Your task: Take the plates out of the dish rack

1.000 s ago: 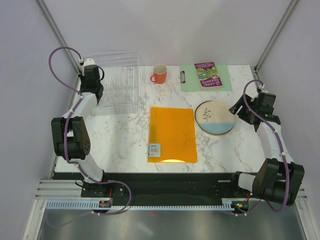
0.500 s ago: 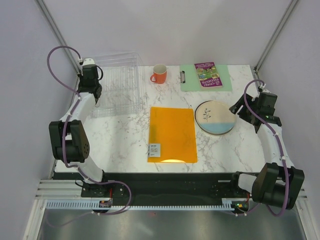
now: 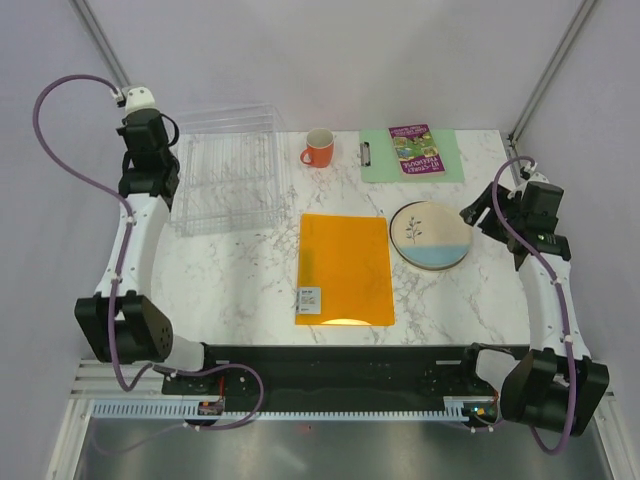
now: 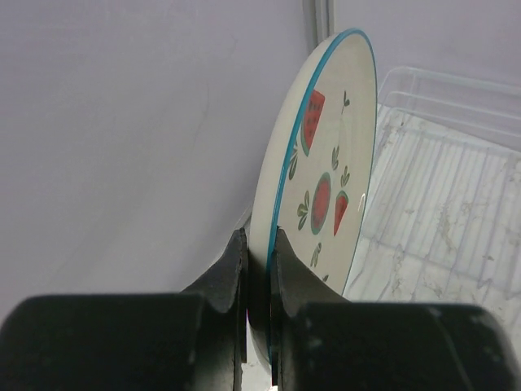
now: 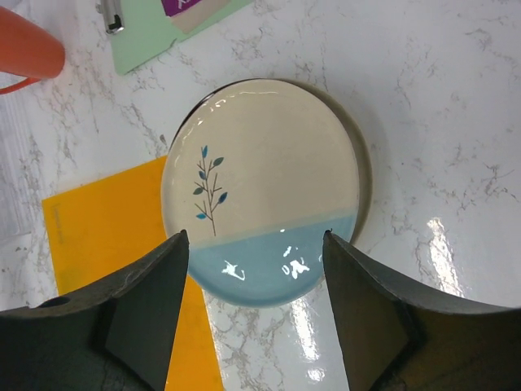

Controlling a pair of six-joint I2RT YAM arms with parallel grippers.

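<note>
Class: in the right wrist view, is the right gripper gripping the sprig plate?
No, the right gripper hangs open above the sprig plate lying flat.

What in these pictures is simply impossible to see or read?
- Top view: fruit plate in the left gripper, hidden beneath the wrist.
- Left wrist view: that plate's lower edge, behind the fingers.
- Right wrist view: what lies under the sprig plate; only a dark rim shows.
- Top view: booklet lettering, too small.

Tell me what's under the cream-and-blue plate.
A darker rim peeks out beneath the cream-and-blue plate, so probably at least one more plate lies under it; how many, the top plate hides.
</note>
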